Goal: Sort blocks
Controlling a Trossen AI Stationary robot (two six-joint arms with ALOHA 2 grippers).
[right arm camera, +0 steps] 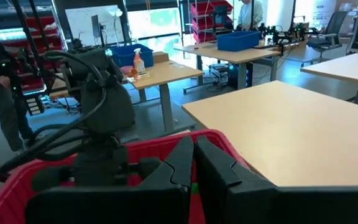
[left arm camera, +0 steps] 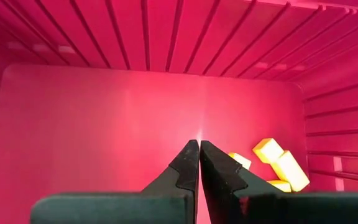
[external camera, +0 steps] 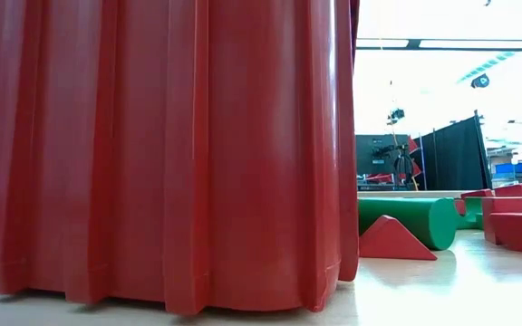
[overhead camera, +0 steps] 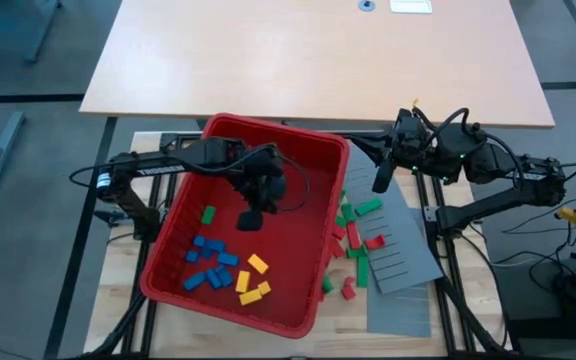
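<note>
My left gripper (overhead camera: 251,218) hangs inside the red bin (overhead camera: 313,150), jaws pressed together and holding nothing, poised over the smooth glossy floor between the colour groups: blue blocks (overhead camera: 208,262) lie clustered near one wall, yellow blocks (overhead camera: 254,283) just beside them, one green block (overhead camera: 208,214) apart. My right gripper (overhead camera: 381,180) waits raised by the bin's rim, jaws together and empty, above the grey slotted panel (overhead camera: 403,250) where red and green blocks (overhead camera: 353,235) lie scattered on the surface. The bricks look hard and square-edged, the bin walls ribbed plastic.
</note>
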